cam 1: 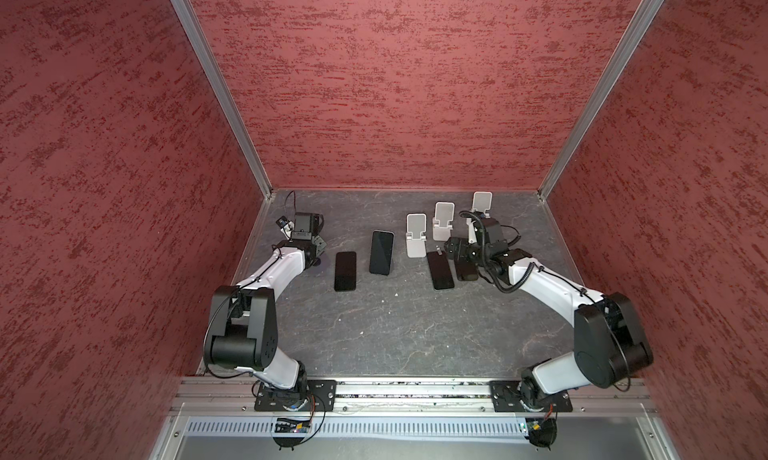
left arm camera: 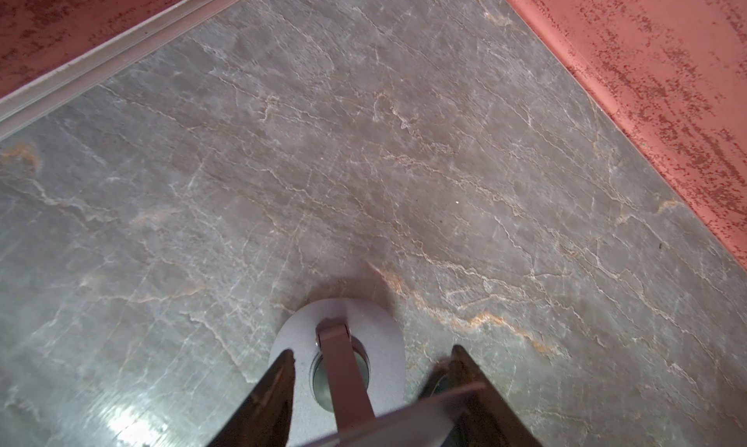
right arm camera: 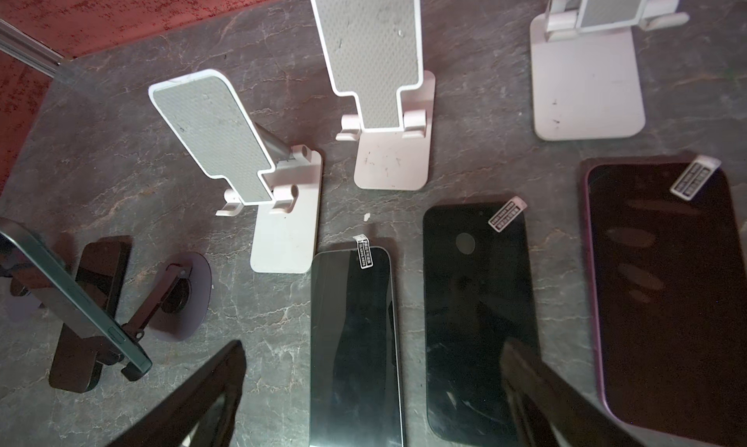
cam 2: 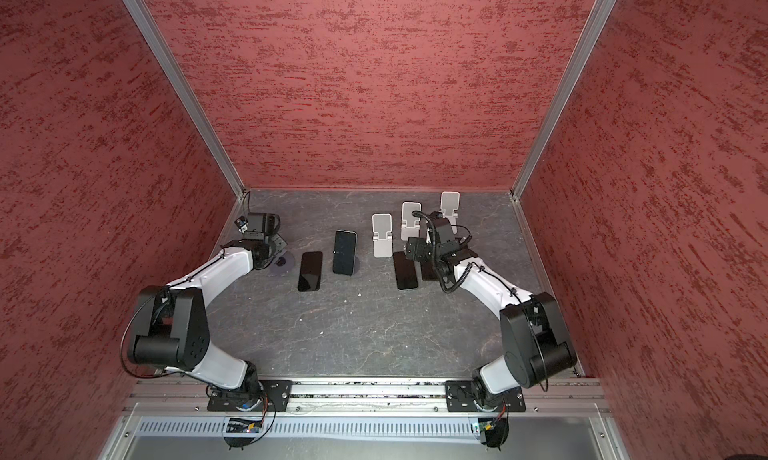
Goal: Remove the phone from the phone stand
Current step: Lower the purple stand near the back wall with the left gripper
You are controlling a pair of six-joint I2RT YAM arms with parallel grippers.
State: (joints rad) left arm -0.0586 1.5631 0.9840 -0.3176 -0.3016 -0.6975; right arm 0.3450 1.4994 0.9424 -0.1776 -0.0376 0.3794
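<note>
Placing step. One phone (cam 1: 381,252) sits on dark stand (right arm camera: 190,291), frame centre. Open right fingers (right arm camera: 210,384) hold nothing; left fingers (left arm camera: 275,388) clamp grey stand (left arm camera: 384,336). Next, probably: open left fingers, let go of stand.

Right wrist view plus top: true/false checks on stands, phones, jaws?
1. All three white stands are empty. True.
2. A phone is clamped on the right. False: the right gripper has its jaws open, holding nothing.
3. Three flat phones lie in front of those stands. True.
4. The left jaws hang open. False: the left gripper is shut on the plate of the round-based stand.
5. One propped phone stands tilted, not flat. True.
</note>
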